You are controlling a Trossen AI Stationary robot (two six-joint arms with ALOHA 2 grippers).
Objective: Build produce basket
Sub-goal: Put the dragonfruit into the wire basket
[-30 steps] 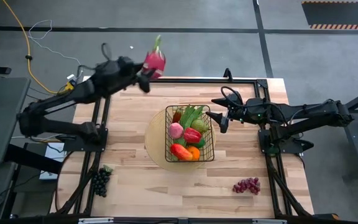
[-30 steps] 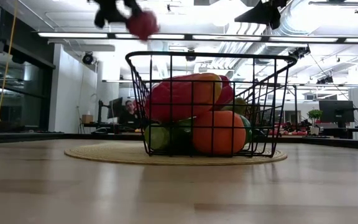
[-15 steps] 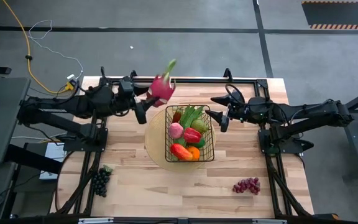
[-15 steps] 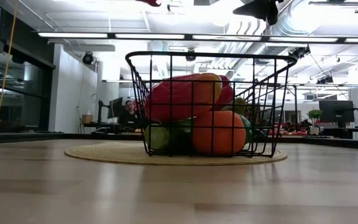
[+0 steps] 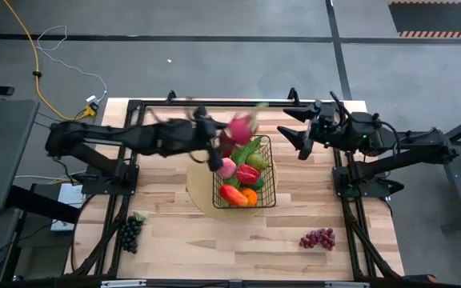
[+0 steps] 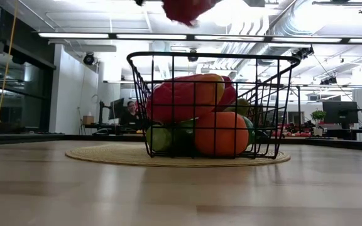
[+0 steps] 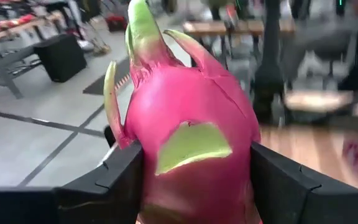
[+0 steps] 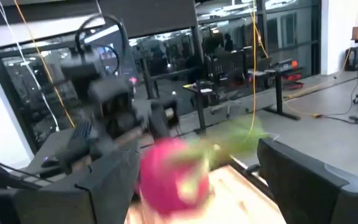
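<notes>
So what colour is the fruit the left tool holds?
Pink dragon fruit with green scales, clearest in the left wrist view.

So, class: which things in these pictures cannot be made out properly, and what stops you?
- Dragon fruit, high view: motion-blurred above the basket; low view: cut off by the top edge.
- Left gripper, left wrist view: fingertips hidden behind the fruit.
- Right gripper, low view: out of frame.
- Basket's lower produce, high view: covered by upper pieces.

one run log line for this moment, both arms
left gripper: shut on dragon fruit, above basket far rim | right gripper: open, empty, right of basket | outside basket: dark grapes, red grapes
</notes>
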